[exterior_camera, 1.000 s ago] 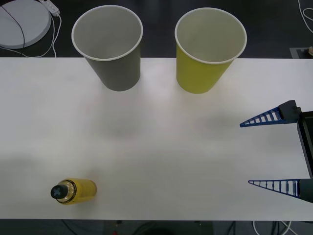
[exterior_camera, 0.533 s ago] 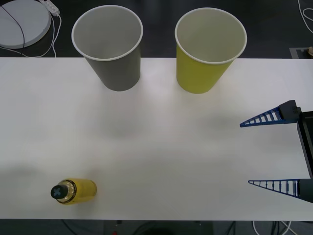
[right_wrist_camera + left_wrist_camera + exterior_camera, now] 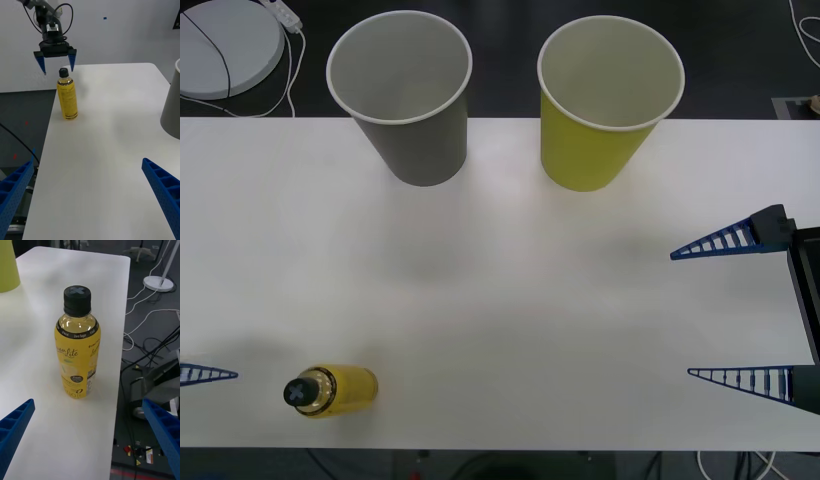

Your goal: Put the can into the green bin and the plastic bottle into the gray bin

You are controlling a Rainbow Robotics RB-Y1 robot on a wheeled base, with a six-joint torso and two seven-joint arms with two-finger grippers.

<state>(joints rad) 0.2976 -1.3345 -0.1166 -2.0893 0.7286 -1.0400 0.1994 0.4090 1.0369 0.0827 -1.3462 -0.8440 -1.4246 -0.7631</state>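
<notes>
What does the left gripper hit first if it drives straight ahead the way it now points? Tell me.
Most likely the plastic bottle, upright at the table edge. The open left gripper faces it, fingers wide enough to pass either side. Depth is unclear.

One plastic bottle (image 3: pixel 330 390), one gray bin (image 3: pixel 405 95), one green bin (image 3: pixel 605 105), one white table (image 3: pixel 530 300), two grippers.

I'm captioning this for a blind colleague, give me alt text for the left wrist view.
A yellow plastic bottle with a black cap stands upright near the white table's edge, ahead of the open left end effector. The green bin stands farther off.
</notes>
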